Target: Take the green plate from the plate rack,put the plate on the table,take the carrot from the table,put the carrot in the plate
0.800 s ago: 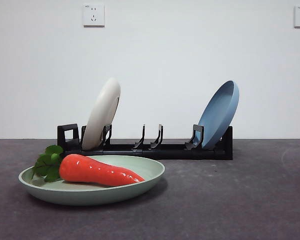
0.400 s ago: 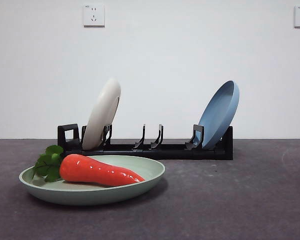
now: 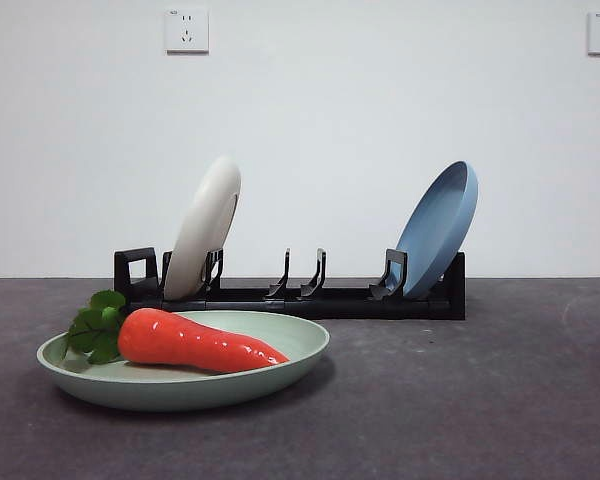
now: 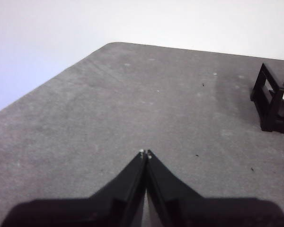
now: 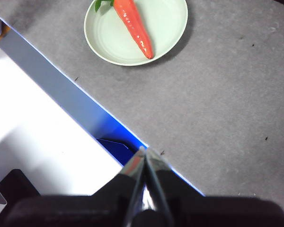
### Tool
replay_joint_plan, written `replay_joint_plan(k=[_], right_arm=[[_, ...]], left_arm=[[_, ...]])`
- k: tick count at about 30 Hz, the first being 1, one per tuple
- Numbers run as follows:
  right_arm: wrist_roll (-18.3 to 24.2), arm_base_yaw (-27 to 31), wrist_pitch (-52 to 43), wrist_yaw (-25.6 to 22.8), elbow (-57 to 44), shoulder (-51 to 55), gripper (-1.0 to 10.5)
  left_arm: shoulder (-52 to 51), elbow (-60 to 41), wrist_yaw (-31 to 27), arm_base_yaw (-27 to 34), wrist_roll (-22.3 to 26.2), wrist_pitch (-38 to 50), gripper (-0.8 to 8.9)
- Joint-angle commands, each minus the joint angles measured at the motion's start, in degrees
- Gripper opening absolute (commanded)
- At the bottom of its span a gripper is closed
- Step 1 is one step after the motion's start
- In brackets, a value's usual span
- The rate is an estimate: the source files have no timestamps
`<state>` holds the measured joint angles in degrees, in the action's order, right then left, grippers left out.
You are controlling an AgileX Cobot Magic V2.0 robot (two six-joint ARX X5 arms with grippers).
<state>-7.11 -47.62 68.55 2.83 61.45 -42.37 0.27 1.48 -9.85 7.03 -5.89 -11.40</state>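
Both grippers, left [image 4: 146, 153] and right [image 5: 143, 150], pinched together, clear of carrot [image 3: 195, 343] lying in green plate [image 3: 270, 378]; plate rack [image 4: 270, 104] cut off at frame edge

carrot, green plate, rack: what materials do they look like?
Carrot: likely hard plastic, glossy; sharp white highlights run along its orange-red body, and the leafy top looks duller.
Green plate: matte, pale sage, no glare on the rim; could be plastic or a fibre composite, the look leaves it open.
Rack: black moulded plastic by the look, thin prongs with a faint sheen.
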Motion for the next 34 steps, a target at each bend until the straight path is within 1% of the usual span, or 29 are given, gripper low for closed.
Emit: replay_joint_plan(k=[1,19,22,24,26,28,30,32,34], right_arm=[[-0.5,-0.1,-0.3,-0.2,-0.3,0.1,0.0],[-0.5,-0.1,-0.3,-0.2,-0.3,0.1,0.0],[-0.3,1.2,-0.5,-2.7,-0.2,0.7,0.0],[-0.3,3.7,-0.5,-3.2,-0.3,1.7,0.0],[-0.3,8.1,-0.5,-1.4,-0.3,2.8,0.0],[-0.2,13.3,-0.7,0.3,-0.3,4.3,0.0],[-0.1,19.1,-1.0,0.2,-0.3,5.8,0.0],[0.9,25.4,-4.0,0.0,-1.1,7.8,0.0],[2.7,30.7,-10.1,0.3,-3.4,10.7,0.0]], left_arm=[[-0.2,-0.7,-0.2,0.2,-0.8,0.1,-0.03],[-0.2,-0.7,-0.2,0.2,-0.8,0.1,-0.03],[-0.2,-0.7,-0.2,0.2,-0.8,0.1,-0.03],[-0.2,-0.7,-0.2,0.2,-0.8,0.1,-0.03],[-0.2,-0.7,-0.2,0.2,-0.8,0.1,-0.03],[-0.2,-0.7,-0.3,0.2,-0.8,0.1,-0.03],[-0.2,-0.7,-0.2,0.2,-0.8,0.1,-0.03],[-0.2,-0.7,-0.2,0.2,-0.8,0.1,-0.03],[-0.2,-0.7,-0.3,0.2,-0.8,0.1,-0.03]])
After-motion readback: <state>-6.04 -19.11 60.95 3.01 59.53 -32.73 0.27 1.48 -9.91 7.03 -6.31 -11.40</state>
